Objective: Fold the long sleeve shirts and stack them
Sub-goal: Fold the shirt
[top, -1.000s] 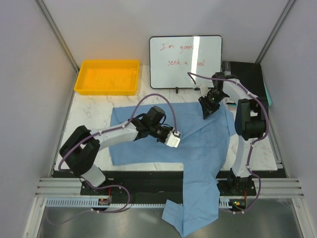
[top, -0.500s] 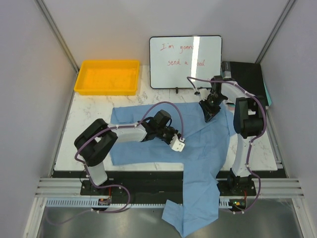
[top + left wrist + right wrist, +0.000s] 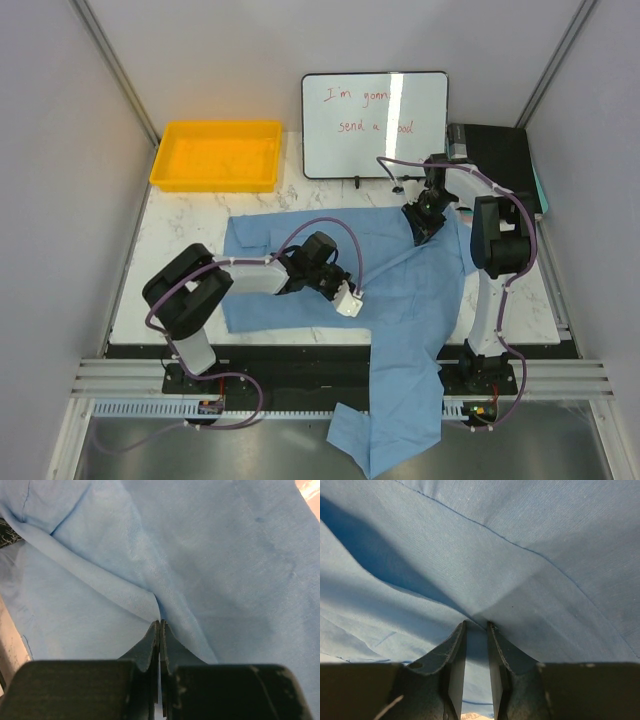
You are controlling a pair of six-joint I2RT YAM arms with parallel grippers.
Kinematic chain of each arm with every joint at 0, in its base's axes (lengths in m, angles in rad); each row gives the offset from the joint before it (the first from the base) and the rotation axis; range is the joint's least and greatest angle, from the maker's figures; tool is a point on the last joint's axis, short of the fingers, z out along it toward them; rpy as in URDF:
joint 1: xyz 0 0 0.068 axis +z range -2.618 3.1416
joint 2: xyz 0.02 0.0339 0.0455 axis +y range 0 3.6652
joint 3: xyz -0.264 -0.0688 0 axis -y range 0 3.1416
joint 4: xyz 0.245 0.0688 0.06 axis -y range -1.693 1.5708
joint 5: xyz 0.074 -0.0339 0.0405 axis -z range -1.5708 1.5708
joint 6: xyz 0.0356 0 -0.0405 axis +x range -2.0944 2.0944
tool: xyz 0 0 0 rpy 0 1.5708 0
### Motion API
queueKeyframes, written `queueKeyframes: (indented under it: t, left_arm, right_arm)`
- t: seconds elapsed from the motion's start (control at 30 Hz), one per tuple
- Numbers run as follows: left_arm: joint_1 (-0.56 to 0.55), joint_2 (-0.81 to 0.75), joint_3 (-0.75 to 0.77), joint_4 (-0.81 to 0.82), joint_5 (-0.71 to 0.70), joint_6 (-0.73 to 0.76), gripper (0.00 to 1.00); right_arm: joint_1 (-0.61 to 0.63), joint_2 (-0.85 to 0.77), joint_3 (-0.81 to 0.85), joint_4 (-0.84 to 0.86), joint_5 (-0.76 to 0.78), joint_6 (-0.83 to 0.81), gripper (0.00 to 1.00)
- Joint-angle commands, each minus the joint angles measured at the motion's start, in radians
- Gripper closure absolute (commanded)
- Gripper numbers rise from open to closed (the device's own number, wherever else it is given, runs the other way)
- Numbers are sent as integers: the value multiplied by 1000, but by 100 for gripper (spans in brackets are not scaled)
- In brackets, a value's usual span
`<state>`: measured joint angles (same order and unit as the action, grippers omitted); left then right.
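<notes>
The long sleeve shirt is light blue thin cloth spread over the marble table, one part hanging off the near edge. Low over the shirt's middle, my left gripper is shut. In the left wrist view its jaws meet at a raised fold of the shirt. My right gripper rests at the shirt's far right part. In the right wrist view it stands slightly open, its tips against the puckered shirt.
A yellow tray stands at the back left. An upright whiteboard with red writing is at the back middle, and a black block at the back right. Bare marble table shows left of the shirt.
My left gripper has moved slightly toward the near edge and closed fully at a fold of the shirt. The right gripper settled lower on the cloth, its jaws unchanged.
</notes>
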<state>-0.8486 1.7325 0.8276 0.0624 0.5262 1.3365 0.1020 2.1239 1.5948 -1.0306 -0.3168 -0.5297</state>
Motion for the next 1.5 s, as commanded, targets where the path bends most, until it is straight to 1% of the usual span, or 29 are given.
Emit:
queueKeyframes:
  t: [0.0, 0.03, 0.1, 0.13, 0.17, 0.2, 0.23, 0.27, 0.3, 0.37, 0.4, 0.43, 0.47, 0.5, 0.53, 0.63, 0.67, 0.77, 0.83, 0.9, 0.97, 1.1, 1.17, 1.2, 1.3, 1.33, 1.4, 1.43, 1.47]
  left_arm:
    - [2, -42, -21, -49, 5, 55, 91]
    - [3, -59, -18, -47, 3, 35, 79]
    - [2, -92, 1, -41, -8, -71, 58]
    - [5, -143, 10, -45, -11, -115, 57]
    - [9, -172, 25, -109, -8, -199, 56]
    - [13, -198, 62, -155, 1, -238, 56]
    - [22, -230, 76, -192, -5, -319, 56]
    - [32, -284, 85, -228, -11, -356, 56]
    - [51, -315, 93, -299, -15, -393, 56]
    - [141, -381, 76, -396, -3, -422, 56]
    - [182, -393, 67, -482, -3, -421, 57]
    - [277, -401, 53, -524, -9, -413, 57]
    - [322, -404, 41, -561, -37, -402, 58]
    - [368, -399, 39, -638, -49, -387, 59]
    - [443, -393, 38, -662, -64, -366, 60]
    - [541, -361, 41, -722, -121, -359, 61]
    - [562, -347, 41, -727, -149, -359, 61]
    - [637, -266, 56, -737, -170, -358, 62]
    - [680, -187, 74, -745, -183, -367, 63]
    - [723, -119, 103, -747, -178, -367, 63]
    - [747, -85, 135, -743, -178, -364, 65]
    - [828, 5, 203, -748, -184, -361, 65]
    - [847, 51, 235, -748, -187, -349, 66]
    - [882, 67, 249, -750, -186, -349, 66]
    - [904, 130, 314, -753, -178, -365, 67]
    - [904, 139, 343, -753, -169, -367, 67]
    - [904, 136, 369, -762, -151, -378, 67]
    - [904, 125, 390, -777, -117, -376, 67]
    - [905, 83, 398, -795, -95, -376, 65]
  right_arm:
    - [-1, 19, -9, 14, 38, 0, 69]
    - [1, 15, -9, 10, 27, -1, 69]
    - [4, -11, -3, 1, 4, -6, 69]
    - [4, -21, 4, -3, -19, -7, 66]
    - [5, -31, 23, -26, -40, -12, 64]
    - [5, -51, 37, -35, -51, -9, 61]
    - [4, -62, 53, -46, -62, -9, 59]
    - [5, -74, 85, -77, -91, -12, 56]
    - [2, -103, 100, -88, -99, -13, 52]
    - [2, -139, 126, -104, -103, -13, 47]
    - [4, -175, 126, -106, -100, -13, 39]
    - [4, -191, 122, -105, -94, -18, 36]
    - [2, -205, 110, -106, -82, -26, 35]
    - [2, -206, 99, -108, -70, -32, 36]
    - [4, -205, 88, -106, -61, -48, 36]
    - [13, -202, 33, -112, -36, -75, 38]
    - [30, -203, -5, -105, -31, -81, 38]
    - [65, -203, -88, -43, 21, -70, 39]
    - [73, -188, -110, 6, 44, -59, 40]
    - [82, -138, -110, 30, 62, -46, 41]
    - [87, -83, -81, 61, 71, -33, 41]
    - [111, -4, -4, 67, 76, -18, 43]
    - [128, 34, 48, 69, 81, -9, 42]
    - [133, 47, 69, 69, 81, -4, 43]
    - [136, 105, 164, 69, 90, 20, 43]
    - [137, 125, 209, 66, 94, 26, 42]
    - [136, 131, 247, 35, 90, 27, 42]
    - [137, 113, 267, 20, 82, 20, 42]
    - [137, 91, 266, 4, 75, 13, 41]
